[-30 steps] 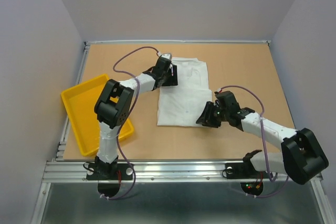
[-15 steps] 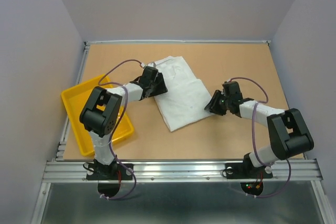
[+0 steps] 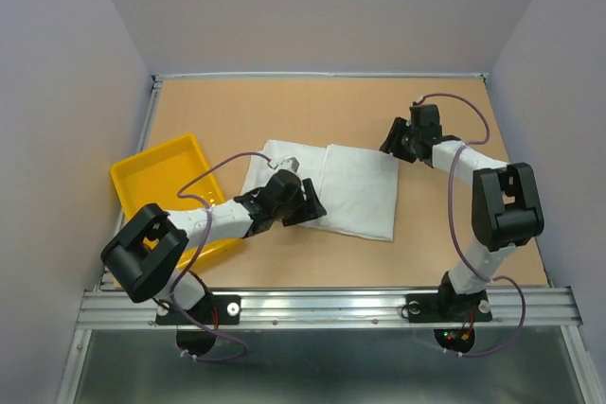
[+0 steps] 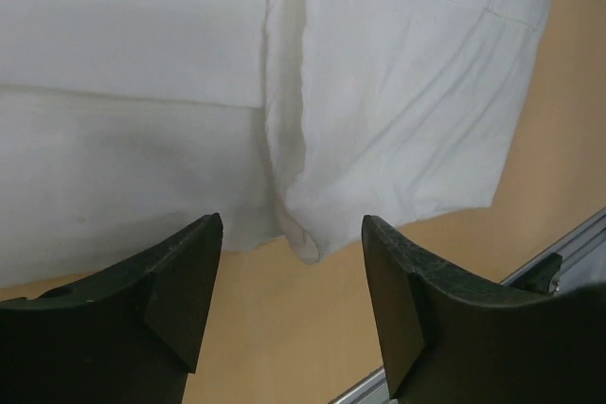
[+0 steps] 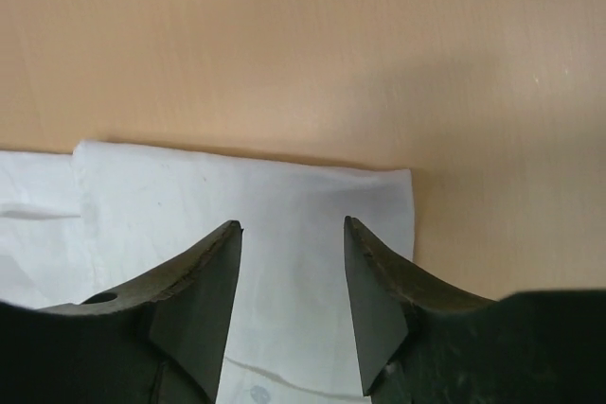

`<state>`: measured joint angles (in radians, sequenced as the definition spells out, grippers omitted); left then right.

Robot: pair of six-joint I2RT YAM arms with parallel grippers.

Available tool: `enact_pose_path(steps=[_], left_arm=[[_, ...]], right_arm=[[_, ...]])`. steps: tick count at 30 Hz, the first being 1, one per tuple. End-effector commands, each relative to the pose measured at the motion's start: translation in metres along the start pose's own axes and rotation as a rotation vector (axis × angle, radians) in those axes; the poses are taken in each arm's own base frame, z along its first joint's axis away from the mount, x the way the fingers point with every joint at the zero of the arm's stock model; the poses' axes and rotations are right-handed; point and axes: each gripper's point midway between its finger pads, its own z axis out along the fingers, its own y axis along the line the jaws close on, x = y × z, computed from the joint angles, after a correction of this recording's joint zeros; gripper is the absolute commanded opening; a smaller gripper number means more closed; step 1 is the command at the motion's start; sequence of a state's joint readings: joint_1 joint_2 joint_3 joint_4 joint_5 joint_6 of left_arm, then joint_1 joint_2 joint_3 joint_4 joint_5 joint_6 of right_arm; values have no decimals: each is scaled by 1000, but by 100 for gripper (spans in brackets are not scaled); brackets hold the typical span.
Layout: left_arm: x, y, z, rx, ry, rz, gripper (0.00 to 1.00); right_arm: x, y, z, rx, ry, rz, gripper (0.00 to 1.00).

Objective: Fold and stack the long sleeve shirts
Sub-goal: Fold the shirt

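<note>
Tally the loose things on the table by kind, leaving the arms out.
white shirt: 1
yellow tray: 1
Total: 2

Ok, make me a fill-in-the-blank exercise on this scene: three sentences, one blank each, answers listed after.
1. The folded shirt on the table is ___ in colour.
2. The plastic tray to the shirt's left in the top view is ___.
3. The left gripper and the right gripper both stand ___, holding nothing.

Missing words: white; yellow; open.
</note>
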<state>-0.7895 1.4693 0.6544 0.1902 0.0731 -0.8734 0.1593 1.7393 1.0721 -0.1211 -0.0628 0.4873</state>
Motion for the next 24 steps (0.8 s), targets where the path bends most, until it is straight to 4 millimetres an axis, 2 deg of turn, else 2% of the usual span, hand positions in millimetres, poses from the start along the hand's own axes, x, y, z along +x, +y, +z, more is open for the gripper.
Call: enact_pose_path(steps=[1, 3, 4, 5, 6, 7, 8, 9, 10, 11, 12, 13, 15, 16, 19, 24], left_arm=[[-40, -19, -31, -17, -196, 23, 76], [-51, -30, -41, -20, -258, 108, 84], [-56, -38, -46, -13, -284, 148, 87], [-66, -48, -51, -20, -323, 215, 90], [-65, -58, -53, -8, -330, 272, 93], [-56, -70, -52, 7, -316, 339, 96], [-60, -85, -54, 17, -340, 435, 98], [-57, -95, -54, 28, -340, 493, 99], [-40, -104, -47, 37, -309, 570, 99], [-36, -112, -45, 43, -304, 630, 99], [-38, -124, -45, 46, -322, 706, 98], [-20, -131, -38, 57, -295, 782, 98], [-12, -145, -33, 71, -294, 866, 94], [2, -146, -23, 69, -262, 955, 91], [21, -157, -8, 109, -233, 1070, 88], [44, -159, 17, 98, -193, 1182, 85]], right_arm=[[-32, 17, -40, -39, -104, -50, 56], [-18, 9, -51, -32, -94, -36, 67], [-20, 10, -65, -44, -115, -27, 70], [-3, 2, -68, -34, -87, -1, 77], [3, 0, -73, -36, -84, 14, 80], [2, 3, -87, -55, -108, 45, 86], [18, -5, -88, -44, -82, 62, 90], [23, -8, -93, -41, -81, 77, 94], [29, -11, -96, -36, -77, 90, 97], [32, -13, -99, -31, -77, 114, 100], [39, -17, -106, -27, -73, 124, 100], [42, -20, -108, -21, -68, 135, 100], [44, -22, -116, -19, -71, 160, 100], [51, -28, -118, 4, -56, 170, 100], [54, -37, -126, 44, -62, 204, 100], [54, -51, -135, 118, -89, 207, 100]])
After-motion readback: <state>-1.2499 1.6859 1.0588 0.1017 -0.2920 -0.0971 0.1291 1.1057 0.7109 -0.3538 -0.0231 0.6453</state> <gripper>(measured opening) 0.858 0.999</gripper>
